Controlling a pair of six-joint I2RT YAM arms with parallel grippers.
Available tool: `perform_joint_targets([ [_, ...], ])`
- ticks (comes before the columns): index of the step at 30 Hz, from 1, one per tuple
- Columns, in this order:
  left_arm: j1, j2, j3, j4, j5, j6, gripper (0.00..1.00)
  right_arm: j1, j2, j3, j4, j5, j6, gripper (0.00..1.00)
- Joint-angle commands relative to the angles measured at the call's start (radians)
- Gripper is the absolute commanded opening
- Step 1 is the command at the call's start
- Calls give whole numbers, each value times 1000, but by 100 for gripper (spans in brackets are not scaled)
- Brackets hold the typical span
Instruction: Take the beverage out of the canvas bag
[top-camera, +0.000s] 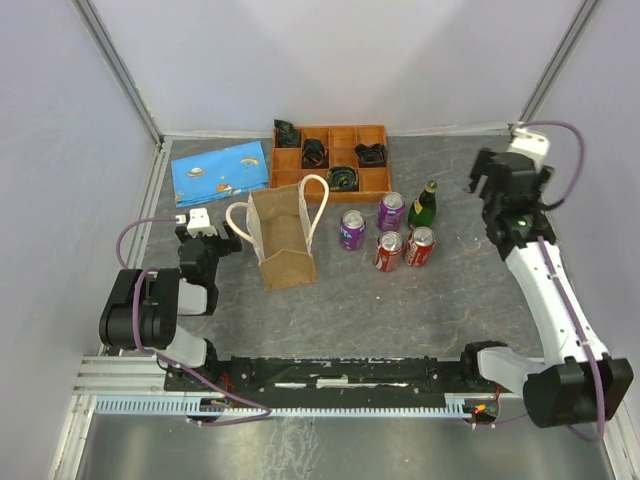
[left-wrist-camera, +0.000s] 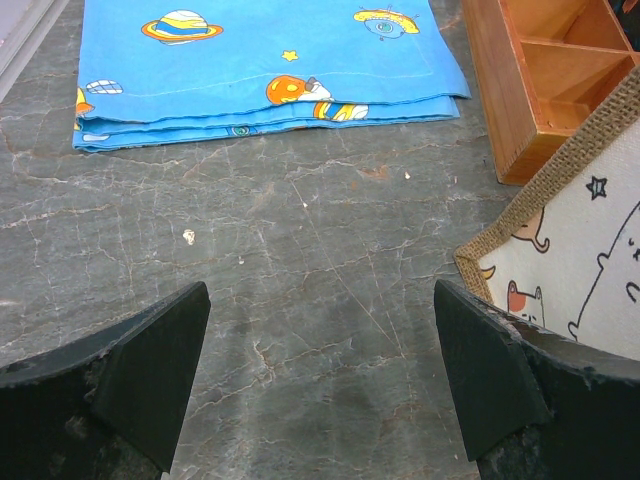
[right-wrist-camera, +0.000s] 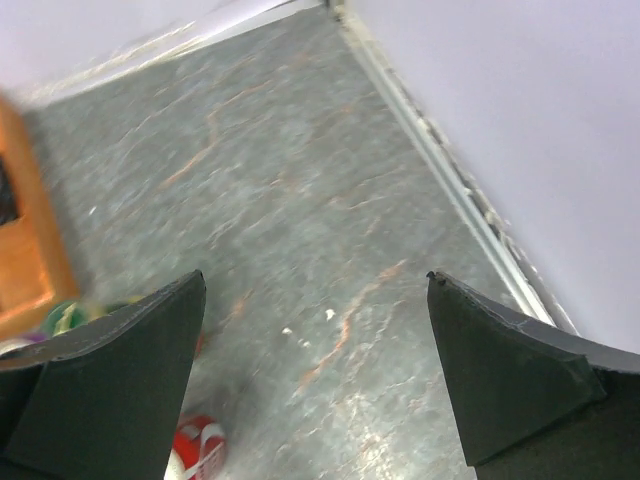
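The tan canvas bag (top-camera: 283, 240) with two cream loop handles stands upright left of the table's middle. Its burlap edge and cat-print outside show at the right of the left wrist view (left-wrist-camera: 590, 230). I cannot see any beverage inside it. Two purple cans (top-camera: 352, 229), two red cans (top-camera: 388, 251) and a green bottle (top-camera: 424, 205) stand on the table right of the bag. My left gripper (top-camera: 205, 232) (left-wrist-camera: 320, 380) is open and empty, low over the table just left of the bag. My right gripper (top-camera: 482, 180) (right-wrist-camera: 315, 370) is open and empty, raised at the far right, beyond the cans.
An orange compartmented tray (top-camera: 290, 165) with black items stands at the back, and shows in the left wrist view (left-wrist-camera: 540, 80). A folded blue printed cloth (top-camera: 220, 170) (left-wrist-camera: 260, 60) lies at the back left. One red can (right-wrist-camera: 200, 450) shows under my right gripper. Walls close the table's sides.
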Motion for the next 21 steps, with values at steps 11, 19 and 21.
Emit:
perform_joint_targets([
  [11, -3, 5, 21, 33, 12, 48, 99, -301, -271, -296, 271, -42, 39, 99],
  [19, -3, 5, 21, 33, 14, 48, 99, -301, -185, -199, 120, 78, 126, 99],
  [21, -3, 5, 21, 33, 14, 48, 99, -300, -170, -189, 104, 95, 135, 99],
])
